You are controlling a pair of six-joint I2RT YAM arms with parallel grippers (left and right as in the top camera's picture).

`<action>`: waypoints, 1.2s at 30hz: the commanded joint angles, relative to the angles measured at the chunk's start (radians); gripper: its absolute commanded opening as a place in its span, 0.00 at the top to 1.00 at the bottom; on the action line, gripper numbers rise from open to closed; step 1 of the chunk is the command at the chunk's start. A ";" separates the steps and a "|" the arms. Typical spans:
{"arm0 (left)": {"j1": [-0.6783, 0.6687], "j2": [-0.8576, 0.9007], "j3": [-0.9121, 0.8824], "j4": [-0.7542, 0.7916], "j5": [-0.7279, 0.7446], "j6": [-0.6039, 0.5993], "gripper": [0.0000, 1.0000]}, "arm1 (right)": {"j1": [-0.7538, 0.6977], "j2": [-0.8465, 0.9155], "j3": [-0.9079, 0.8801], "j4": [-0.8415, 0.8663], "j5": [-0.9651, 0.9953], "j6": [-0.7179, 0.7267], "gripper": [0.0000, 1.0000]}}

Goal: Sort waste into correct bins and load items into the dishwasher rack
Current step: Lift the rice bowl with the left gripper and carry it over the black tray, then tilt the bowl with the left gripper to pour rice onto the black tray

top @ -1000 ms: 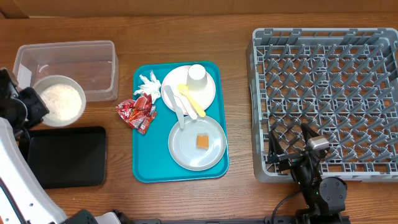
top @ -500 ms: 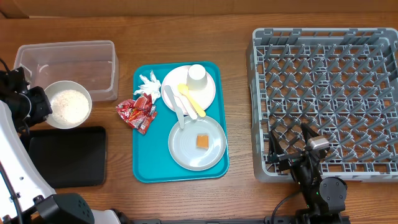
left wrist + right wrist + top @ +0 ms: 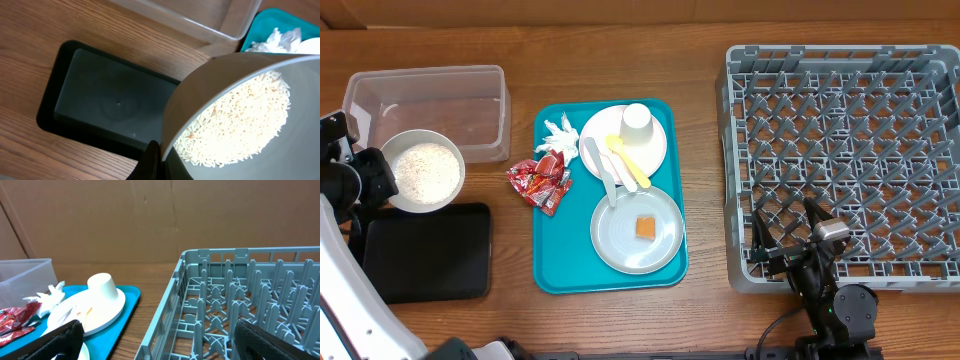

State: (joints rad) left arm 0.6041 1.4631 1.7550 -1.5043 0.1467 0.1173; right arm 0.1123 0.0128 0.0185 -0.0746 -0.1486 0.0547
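My left gripper (image 3: 375,180) is shut on the rim of a small white bowl (image 3: 422,172) holding white rice (image 3: 240,120). One finger (image 3: 150,160) is outside the rim. The bowl hangs tilted above the far edge of the black tray (image 3: 100,100), just in front of the clear tub (image 3: 430,100). Red wrappers (image 3: 540,180) and a white napkin (image 3: 557,135) lie at the teal tray's left edge. An orange cube (image 3: 645,228) sits on the near plate (image 3: 620,245). My right gripper (image 3: 786,228) stands open over the near-left corner of the grey rack (image 3: 850,150), with nothing between its fingers.
On the teal tray (image 3: 555,270), a second plate (image 3: 605,130) carries an upturned white cup (image 3: 637,122). White and yellow cutlery (image 3: 615,165) lies between the two plates. A strip of bare wood separates the tray from the rack.
The left gripper has carried the bowl of rice a little toward the near edge, from beside the clear tub to the far edge of the black tray. The right arm has not moved.
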 commanded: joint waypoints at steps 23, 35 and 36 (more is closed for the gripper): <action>0.005 -0.070 -0.220 -0.008 -0.317 -0.253 0.96 | 0.005 -0.010 -0.010 0.005 0.014 -0.003 0.00; 0.005 -0.068 -0.425 0.131 -0.478 -0.249 0.96 | 0.005 -0.010 -0.010 0.005 0.014 -0.003 0.00; 0.005 -0.068 -0.434 0.140 -0.491 -0.244 0.96 | 0.005 -0.010 -0.010 0.005 0.014 -0.003 0.00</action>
State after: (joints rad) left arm 0.6041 1.3991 1.3392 -1.3785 -0.2802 -0.1143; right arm 0.1123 0.0128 0.0185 -0.0753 -0.1486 0.0547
